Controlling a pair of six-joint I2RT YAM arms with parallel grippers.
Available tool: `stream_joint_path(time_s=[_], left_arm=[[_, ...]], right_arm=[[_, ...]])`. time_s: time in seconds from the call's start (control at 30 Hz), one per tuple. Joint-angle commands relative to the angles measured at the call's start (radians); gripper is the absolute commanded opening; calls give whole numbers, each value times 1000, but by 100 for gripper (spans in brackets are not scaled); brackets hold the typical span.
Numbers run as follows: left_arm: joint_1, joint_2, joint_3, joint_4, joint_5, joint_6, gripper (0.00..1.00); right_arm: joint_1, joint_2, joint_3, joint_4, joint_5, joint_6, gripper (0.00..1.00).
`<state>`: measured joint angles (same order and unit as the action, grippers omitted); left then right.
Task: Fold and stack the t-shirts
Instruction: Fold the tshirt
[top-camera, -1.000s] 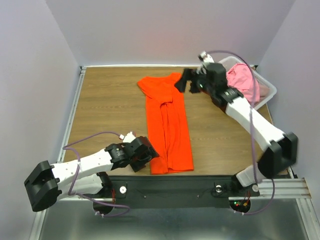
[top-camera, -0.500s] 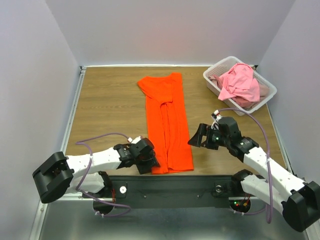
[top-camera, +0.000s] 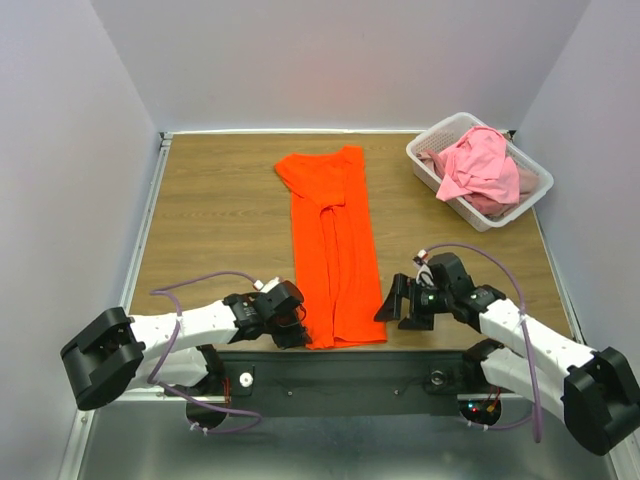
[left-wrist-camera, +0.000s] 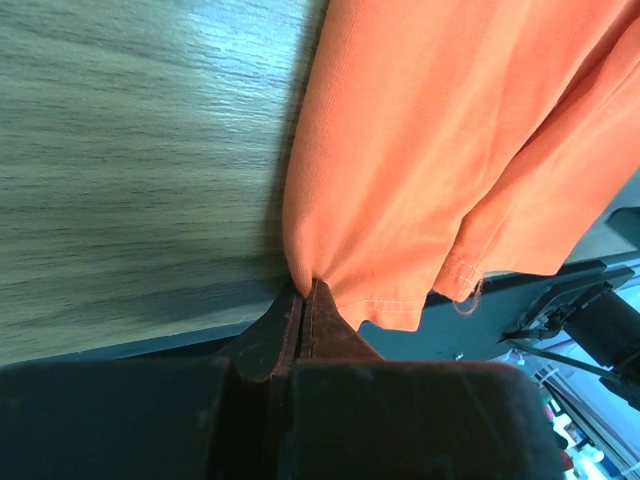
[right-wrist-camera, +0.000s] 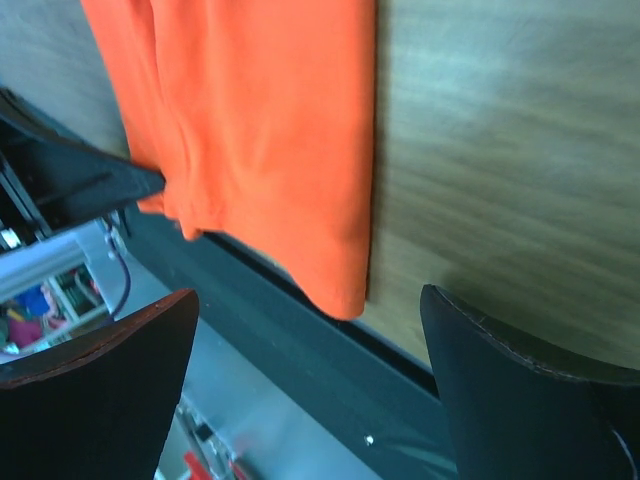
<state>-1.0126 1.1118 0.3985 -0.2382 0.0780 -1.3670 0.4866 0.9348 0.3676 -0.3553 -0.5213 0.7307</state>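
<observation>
The orange t-shirt lies as a long folded strip down the middle of the table, collar end far, hem at the near edge. My left gripper is shut on its near-left hem corner; in the left wrist view the closed fingertips pinch the orange cloth. My right gripper stands open low at the near-right hem corner. In the right wrist view that corner of the shirt lies between the spread fingers of the right gripper, untouched. The pink t-shirt sits crumpled in the basket.
A white lattice basket stands at the back right corner of the wooden table. A black rail runs along the table's near edge right under the hem. Grey walls close the back and both sides.
My left gripper has closed on the orange shirt's near-left corner. My right arm has swung from the basket area at the back down to the near-right corner, still open.
</observation>
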Motion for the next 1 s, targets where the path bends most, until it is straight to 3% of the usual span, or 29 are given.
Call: stream_joint_path(time_s=[0.0, 0.17, 0.4, 0.6, 0.67, 0.7, 0.77, 0.97], left_arm=[[-4, 26, -38, -70, 2, 20, 0], [-4, 29, -39, -69, 8, 16, 0], [-4, 28, -40, -55, 16, 20, 0], [-4, 23, -29, -55, 17, 28, 0], [-4, 22, -23, -53, 20, 32, 0], [-4, 22, -18, -50, 19, 32, 0], [-4, 22, -7, -46, 17, 36, 0], [-4, 33, 42, -30, 6, 49, 0]], right_arm=[[47, -11, -13, 12, -46, 33, 97], [78, 51, -36, 30, -28, 41, 88], [95, 111, -45, 62, 18, 39, 60], [99, 174, -50, 110, 32, 30, 42], [101, 185, -52, 121, 23, 26, 30], [102, 183, -50, 124, 23, 26, 17], [104, 164, -35, 124, 24, 6, 3], [102, 104, 40, 125, 73, 4, 1]])
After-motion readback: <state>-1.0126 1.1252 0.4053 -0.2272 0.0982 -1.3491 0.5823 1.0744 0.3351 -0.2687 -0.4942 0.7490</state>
